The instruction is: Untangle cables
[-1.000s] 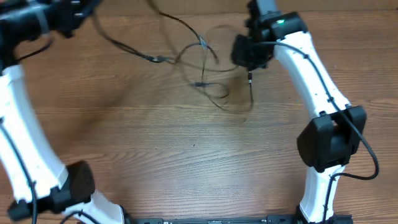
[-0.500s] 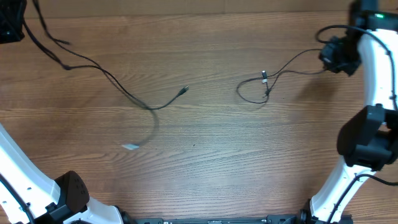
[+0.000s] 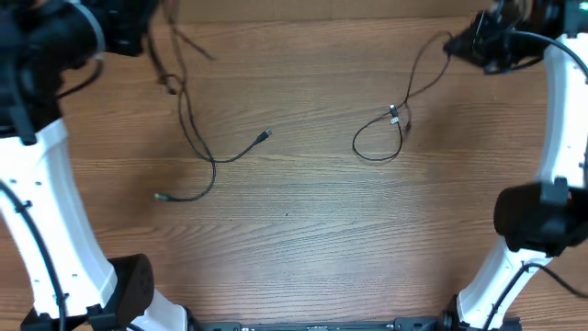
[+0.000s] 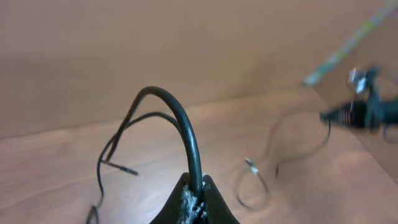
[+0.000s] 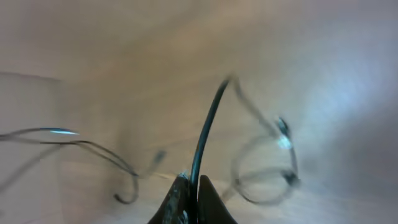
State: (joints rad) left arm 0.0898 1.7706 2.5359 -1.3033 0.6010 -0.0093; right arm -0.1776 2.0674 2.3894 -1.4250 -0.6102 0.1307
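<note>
Two thin black cables hang apart over the wooden table. The left cable (image 3: 190, 131) hangs from my left gripper (image 3: 158, 26) at the far left corner. It curls down to a plug end (image 3: 265, 135) and a green-tipped end (image 3: 161, 196). In the left wrist view, my left gripper (image 4: 194, 186) is shut on this cable (image 4: 188, 134). The right cable (image 3: 418, 81) runs from my right gripper (image 3: 459, 43) down to a loop (image 3: 378, 144) with a silver plug (image 3: 393, 112). The right wrist view shows my right gripper (image 5: 191, 183) shut on that cable (image 5: 208, 127).
The left arm (image 3: 46, 193) rises along the table's left side, and the right arm (image 3: 556, 138) along the right side. A beige wall (image 4: 186, 37) stands behind the table.
One second ago the cables were tangled at the top centre. They have been pulled apart to left and right. Since half a second ago my left gripper has swung back in from the left.
</note>
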